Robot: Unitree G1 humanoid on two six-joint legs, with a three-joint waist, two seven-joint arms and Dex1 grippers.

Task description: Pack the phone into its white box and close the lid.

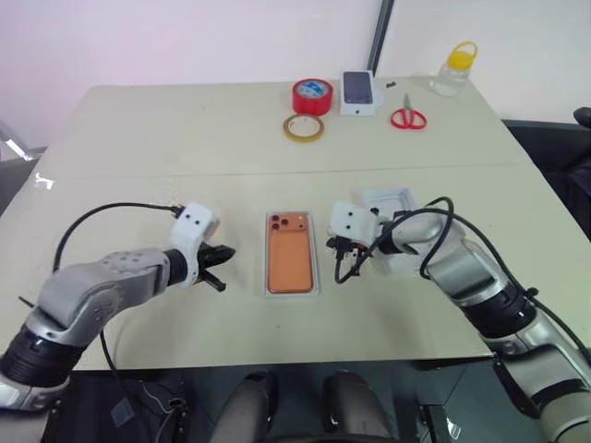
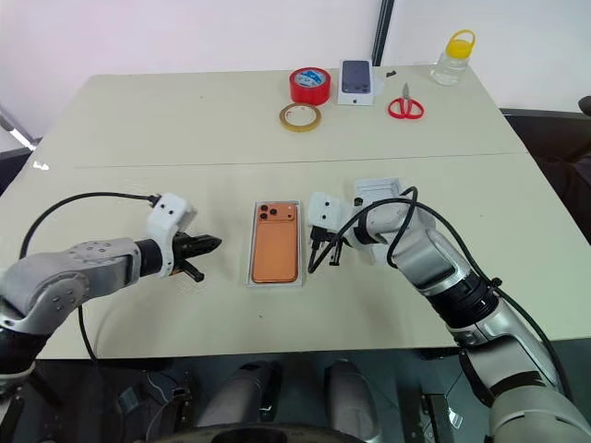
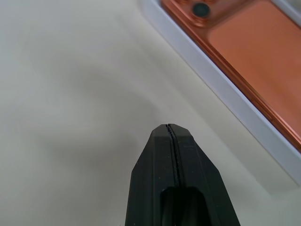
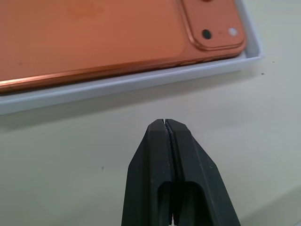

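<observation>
The orange phone (image 1: 291,254) lies camera side up inside the white box (image 1: 292,293), a shallow tray at the middle of the table. My left gripper (image 1: 229,252) is shut and empty, just left of the box and pointing at it. The right gripper (image 1: 340,277) hangs shut and empty just right of the box; the wrist view has its tip (image 4: 164,121) close to the box wall (image 4: 141,82) near the phone's camera cluster. A white cardboard shell (image 1: 388,198), apparently the lid lying open side up, sits behind my right gripper, partly hidden by that arm.
At the table's far edge stand a red tape roll (image 1: 312,95), a tan tape ring (image 1: 303,128), a small white box with a dark phone picture (image 1: 359,92), red scissors (image 1: 408,118) and a yellow-capped bottle (image 1: 454,69).
</observation>
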